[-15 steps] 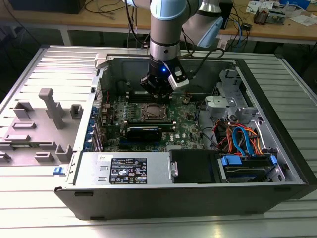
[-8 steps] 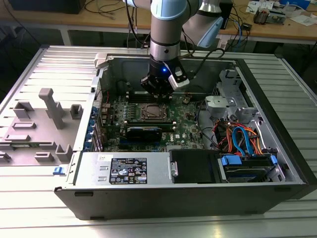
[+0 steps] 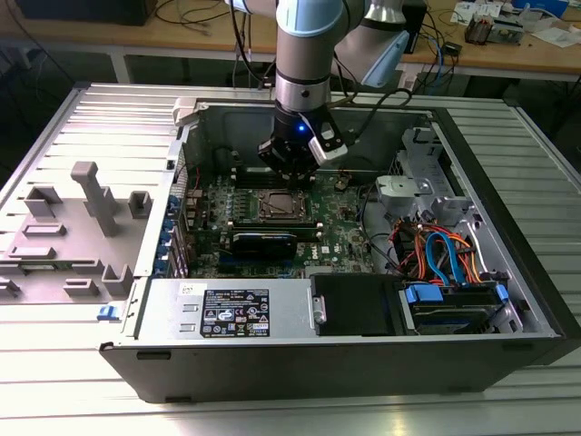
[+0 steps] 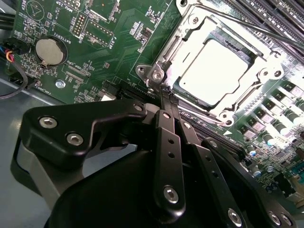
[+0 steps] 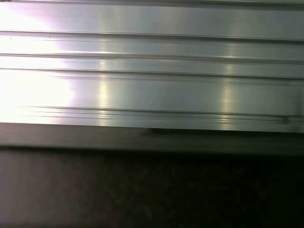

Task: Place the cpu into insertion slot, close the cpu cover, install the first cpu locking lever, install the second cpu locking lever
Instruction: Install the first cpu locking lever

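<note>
- The cpu (image 4: 216, 71) already sits in the insertion slot (image 4: 183, 88), with the cpu cover (image 4: 266, 64) folded down around it.
- The gripper (image 4: 164, 90) has its fingers pinched together, tips at the cover's corner by a screw (image 4: 156, 73).
- Looks like lever work, and I can make out a lever there. Press slowly and keep off the motherboard (image 4: 114, 28).

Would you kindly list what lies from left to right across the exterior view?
Grey plastic fixtures → gripper above the cpu → blue and orange cables.
</note>
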{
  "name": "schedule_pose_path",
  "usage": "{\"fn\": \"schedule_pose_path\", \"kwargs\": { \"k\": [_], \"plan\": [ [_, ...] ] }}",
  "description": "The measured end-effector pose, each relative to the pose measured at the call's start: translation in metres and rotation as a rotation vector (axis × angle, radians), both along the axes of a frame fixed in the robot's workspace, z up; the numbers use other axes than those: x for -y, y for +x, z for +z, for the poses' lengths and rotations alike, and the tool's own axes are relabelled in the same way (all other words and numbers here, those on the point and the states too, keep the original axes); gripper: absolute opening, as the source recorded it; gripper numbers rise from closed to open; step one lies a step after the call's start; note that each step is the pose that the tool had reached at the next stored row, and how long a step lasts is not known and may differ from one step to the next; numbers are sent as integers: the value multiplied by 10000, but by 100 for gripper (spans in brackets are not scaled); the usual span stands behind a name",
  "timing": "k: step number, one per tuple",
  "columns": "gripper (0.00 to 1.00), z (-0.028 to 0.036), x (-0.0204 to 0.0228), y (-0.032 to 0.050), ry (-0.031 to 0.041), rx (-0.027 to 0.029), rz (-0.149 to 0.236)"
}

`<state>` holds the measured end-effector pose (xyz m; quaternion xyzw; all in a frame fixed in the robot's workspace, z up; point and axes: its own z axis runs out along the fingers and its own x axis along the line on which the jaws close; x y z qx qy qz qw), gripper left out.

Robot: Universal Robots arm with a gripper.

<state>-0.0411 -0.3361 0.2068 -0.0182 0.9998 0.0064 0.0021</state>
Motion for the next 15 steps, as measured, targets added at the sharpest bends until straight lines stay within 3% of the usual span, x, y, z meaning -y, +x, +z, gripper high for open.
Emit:
{"fn": "schedule_pose_path", "kwargs": {
  "k": [15],
  "plan": [
    [11, -12, 1, -4, -25, -1, 2]
  ]
}}
